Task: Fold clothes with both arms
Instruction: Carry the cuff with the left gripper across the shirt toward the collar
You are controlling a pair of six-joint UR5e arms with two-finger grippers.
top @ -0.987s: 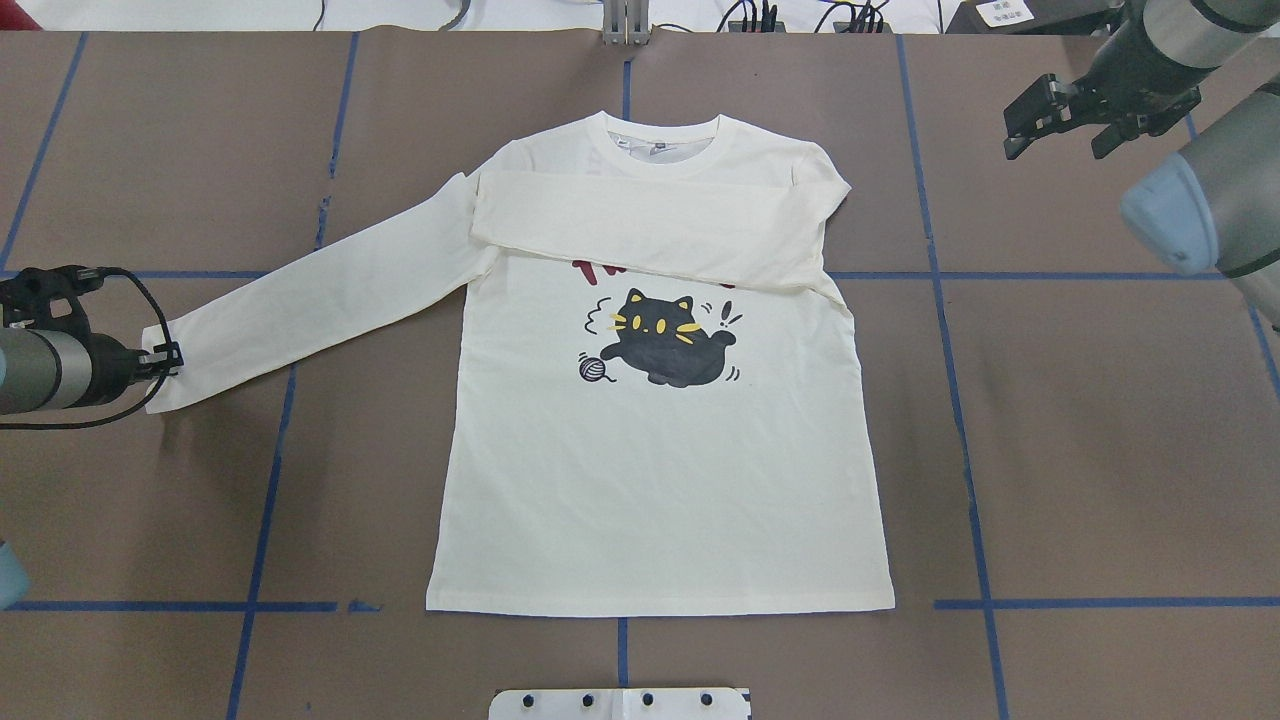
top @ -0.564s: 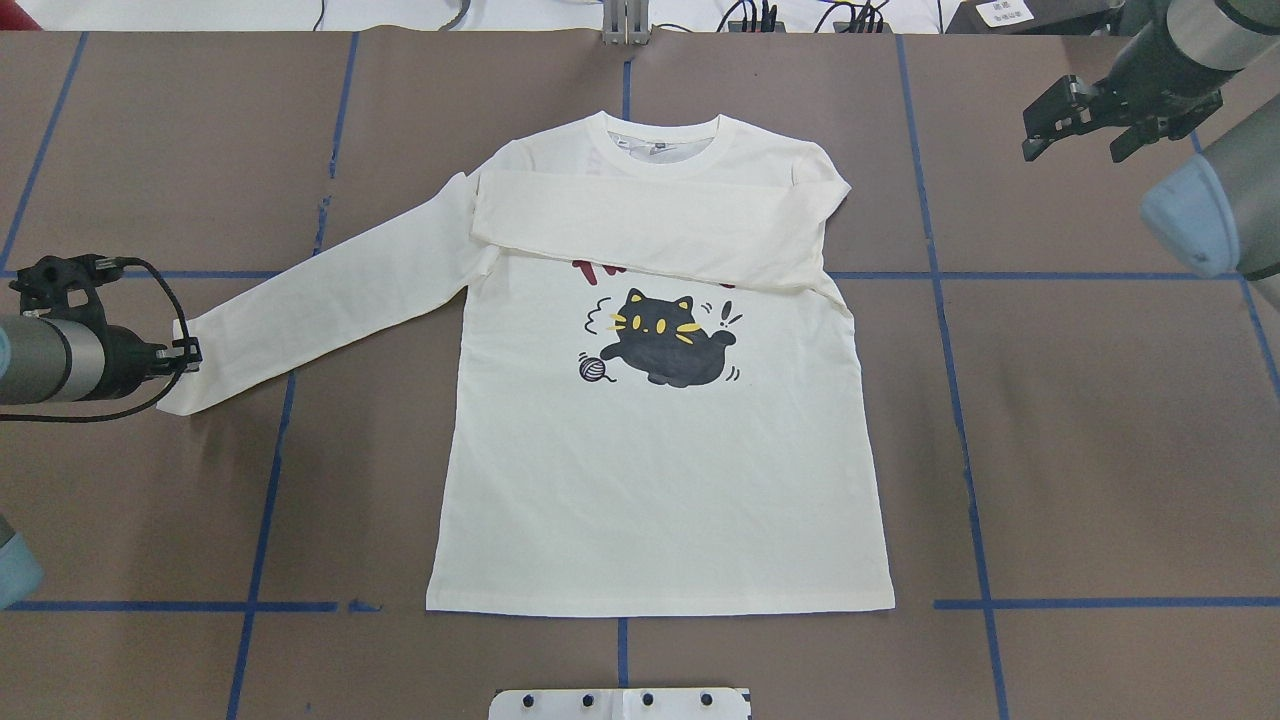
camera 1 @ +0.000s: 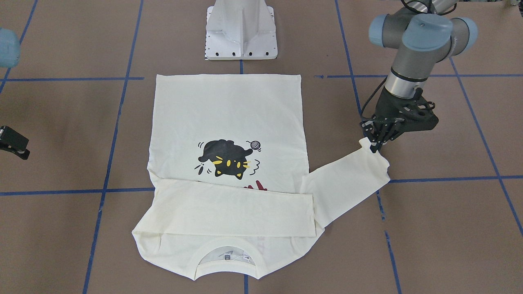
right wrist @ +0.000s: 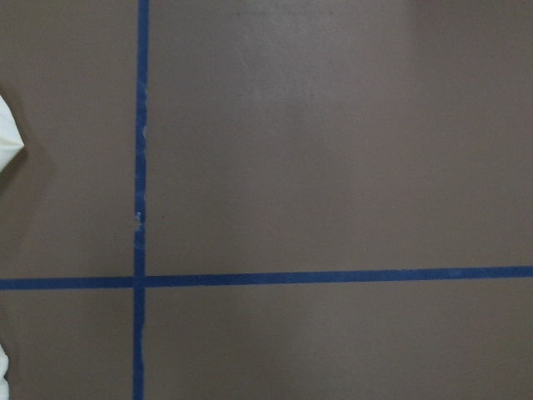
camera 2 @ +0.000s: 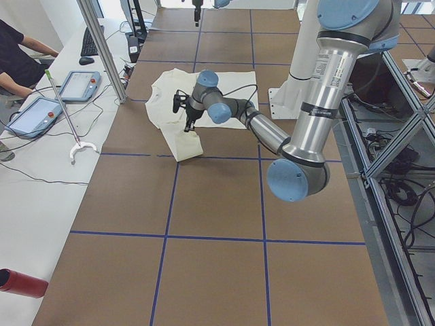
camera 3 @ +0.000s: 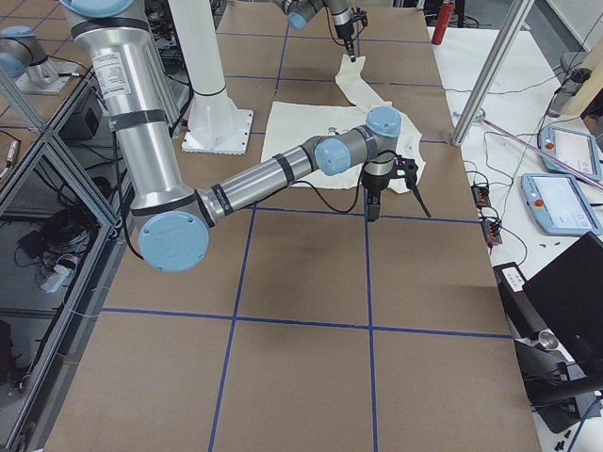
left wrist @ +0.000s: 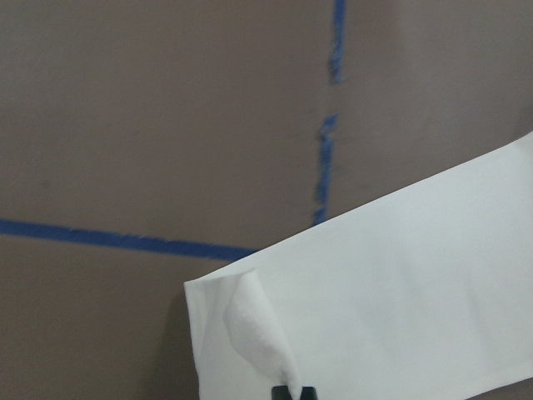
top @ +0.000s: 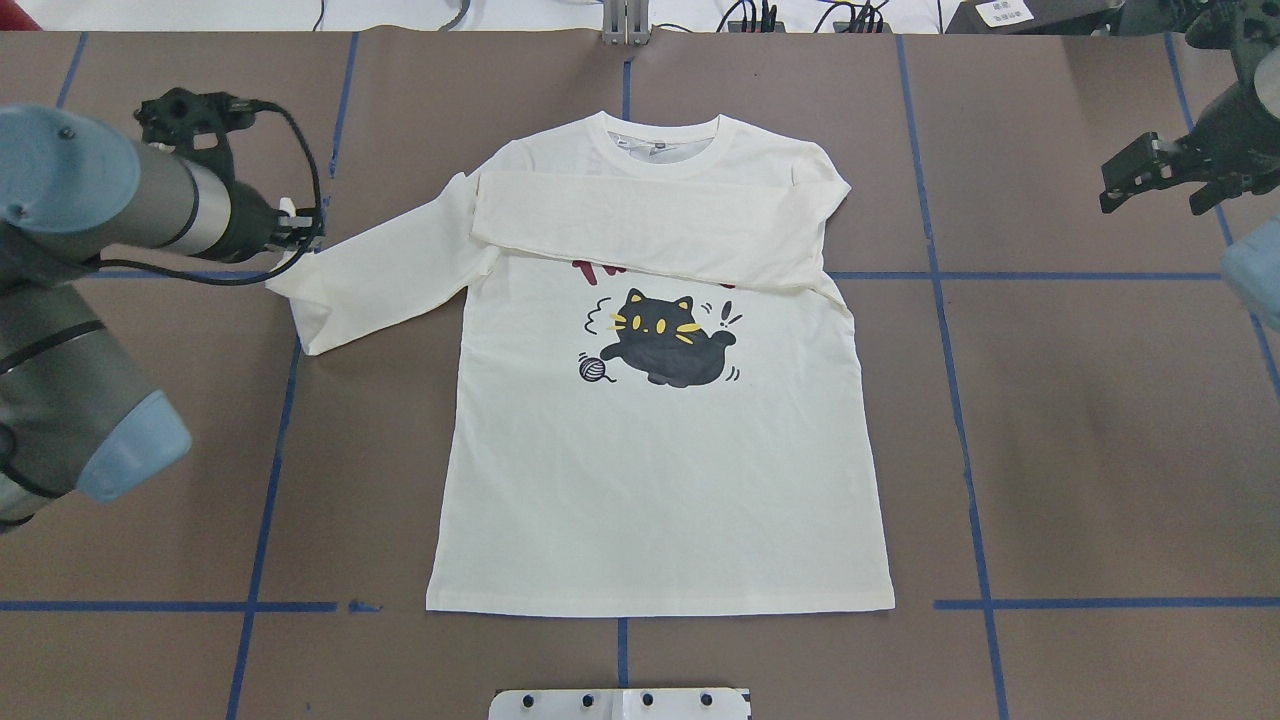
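The cream long-sleeved T-shirt [top: 660, 480] lies flat with the black cat print up; it also shows in the front-facing view [camera 1: 229, 110]. One sleeve is folded across the chest [top: 640, 225]. The other sleeve [top: 380, 280] runs out to the overhead view's left, its end lifted and doubled back. My left gripper [top: 295, 228] is shut on that sleeve's cuff, as the front-facing view [camera 1: 372, 143] and the left wrist view [left wrist: 293, 392] show. My right gripper [top: 1155, 195] is open and empty, well off the shirt by the table's far right.
The white pedestal base [camera 1: 241, 28] stands at the shirt's hem side. Blue tape lines [top: 950, 350] grid the brown table. An operator's desk with tablets [camera 2: 41, 109] and a metal post [camera 2: 102, 47] stand beyond the far edge.
My left gripper has carried the cuff farther away and toward the shirt's body, so the sleeve now buckles. My right gripper has drifted right and slightly nearer, still open.
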